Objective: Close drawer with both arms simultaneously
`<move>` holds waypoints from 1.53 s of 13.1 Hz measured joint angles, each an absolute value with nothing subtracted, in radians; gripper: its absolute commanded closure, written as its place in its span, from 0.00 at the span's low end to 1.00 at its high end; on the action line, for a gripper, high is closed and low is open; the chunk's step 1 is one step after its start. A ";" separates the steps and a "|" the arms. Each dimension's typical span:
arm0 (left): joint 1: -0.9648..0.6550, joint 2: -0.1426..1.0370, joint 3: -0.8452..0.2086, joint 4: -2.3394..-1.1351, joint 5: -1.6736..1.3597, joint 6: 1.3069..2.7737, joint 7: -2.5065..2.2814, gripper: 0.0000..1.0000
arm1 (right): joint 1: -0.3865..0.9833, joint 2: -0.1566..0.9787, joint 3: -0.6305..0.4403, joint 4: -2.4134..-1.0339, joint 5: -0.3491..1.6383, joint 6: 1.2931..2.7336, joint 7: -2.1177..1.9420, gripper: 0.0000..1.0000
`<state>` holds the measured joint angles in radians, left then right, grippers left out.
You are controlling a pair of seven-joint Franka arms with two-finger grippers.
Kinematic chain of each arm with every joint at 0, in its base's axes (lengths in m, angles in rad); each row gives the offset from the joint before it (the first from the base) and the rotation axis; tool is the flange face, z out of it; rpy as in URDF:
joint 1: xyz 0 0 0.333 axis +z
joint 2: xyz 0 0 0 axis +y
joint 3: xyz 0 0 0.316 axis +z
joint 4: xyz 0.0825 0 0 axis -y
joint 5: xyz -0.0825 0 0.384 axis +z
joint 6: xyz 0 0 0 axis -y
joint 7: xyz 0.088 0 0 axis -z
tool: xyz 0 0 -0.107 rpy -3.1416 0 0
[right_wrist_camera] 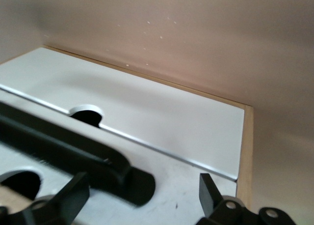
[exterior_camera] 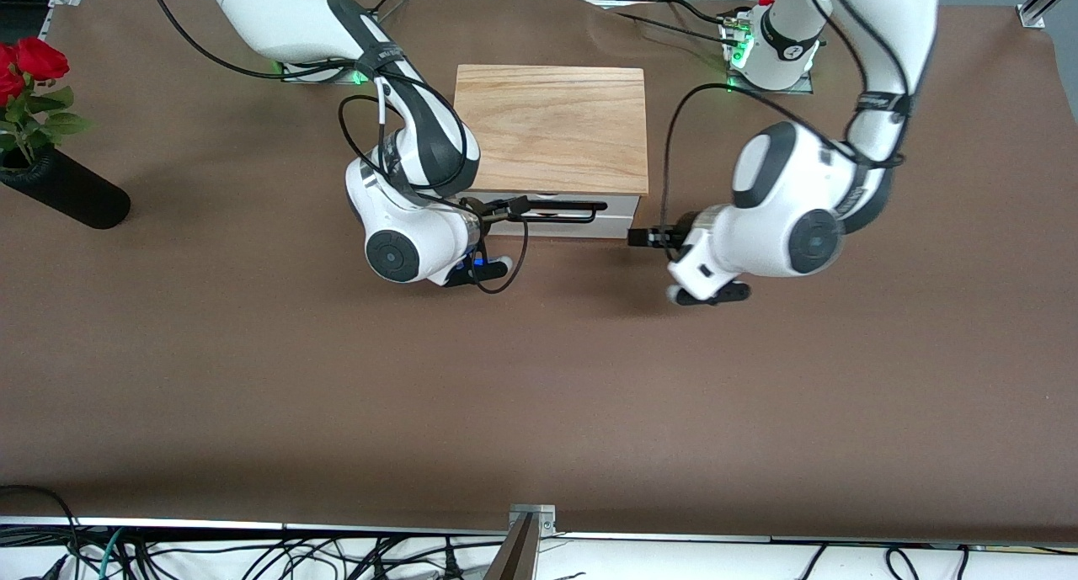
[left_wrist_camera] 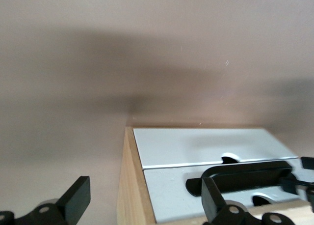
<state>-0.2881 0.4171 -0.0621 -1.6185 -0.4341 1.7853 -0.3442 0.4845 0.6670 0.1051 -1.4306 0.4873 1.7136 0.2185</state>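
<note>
While the drawer (exterior_camera: pixel 581 218) is seen from the front view as pushed nearly flush into the light-oak box (exterior_camera: pixel 552 127), only its white front panel and black bar handle (exterior_camera: pixel 560 211) are shown there, under the box's plain wooden top. The box stands on the brown tabletop (exterior_camera: pixel 539 378), midway between the two arm bases. The right gripper (exterior_camera: pixel 514 210) is placed at the handle's end toward the right arm, and the left gripper (exterior_camera: pixel 642 236) at the box's corner toward the left arm. How the jaws stand cannot be read from the front view. That is supplied by the wrist views: in the right wrist view the jaws are spread wide in front of the white panel (right_wrist_camera: pixel 162 117), gripping nothing; in the left wrist view the jaws are likewise spread, straddling the box's corner edge (left_wrist_camera: pixel 130 185), with nothing held. A black vase (exterior_camera: pixel 63 188) of red roses (exterior_camera: pixel 29 62) is shown only in the front view, at the right arm's end.
</note>
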 measured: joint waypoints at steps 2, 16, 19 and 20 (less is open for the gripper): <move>-0.254 0.354 -0.061 -1.604 -0.383 1.758 -0.330 0.00 | 0.483 0.665 0.105 -1.369 0.487 1.701 0.218 0.00; -0.208 0.029 0.203 -1.603 0.015 1.560 -0.034 0.00 | 0.474 0.602 -0.303 -1.155 0.405 1.664 -0.068 0.00; -0.222 0.030 0.202 -1.611 0.015 1.617 -0.034 0.00 | 0.428 0.531 -0.352 -1.151 0.306 1.663 -0.070 0.00; -0.224 0.030 0.201 -1.616 0.014 1.619 -0.035 0.00 | 0.405 0.503 -0.353 -1.151 0.257 1.664 -0.071 0.00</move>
